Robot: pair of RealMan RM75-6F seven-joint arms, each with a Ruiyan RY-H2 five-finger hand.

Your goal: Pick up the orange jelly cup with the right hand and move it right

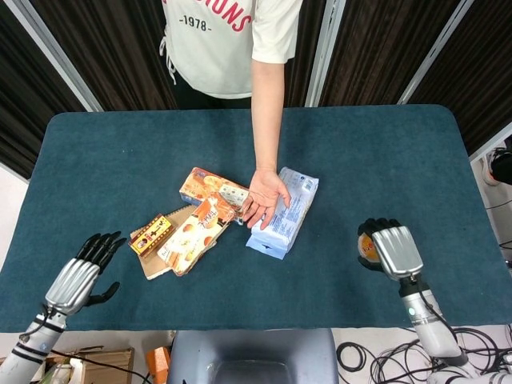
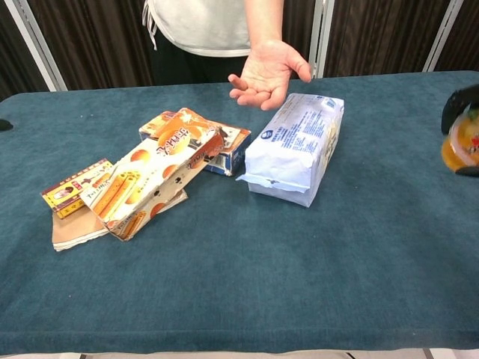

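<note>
The right hand (image 1: 390, 249) sits over the right part of the table (image 1: 400, 152), back plate facing up, dark fingers (image 1: 374, 226) curled down and inward around the orange jelly cup (image 1: 366, 245), which it grasps. In the head view only a sliver of orange shows past the fingers on the hand's left edge. In the chest view the cup (image 2: 462, 147) shows at the far right edge of the frame, a translucent orange tub with a dark finger (image 2: 453, 103) arched over its top; whether its base touches the cloth cannot be told. The forearm runs back from the hand toward the near right corner.

The cup lies well apart from the white-blue packet (image 1: 283, 210), which lies near the table's middle. A person's hand (image 1: 265, 195), palm up and empty, hovers at the packet's left end. Left of it lies a cluster of orange snack boxes (image 1: 198, 227), one long box propped tilted on the others, and a small yellow-red box (image 1: 152, 234) at the cluster's left edge.

The left hand (image 1: 78, 274) is near the table's front left corner, fingers spread apart, holding nothing.
</note>
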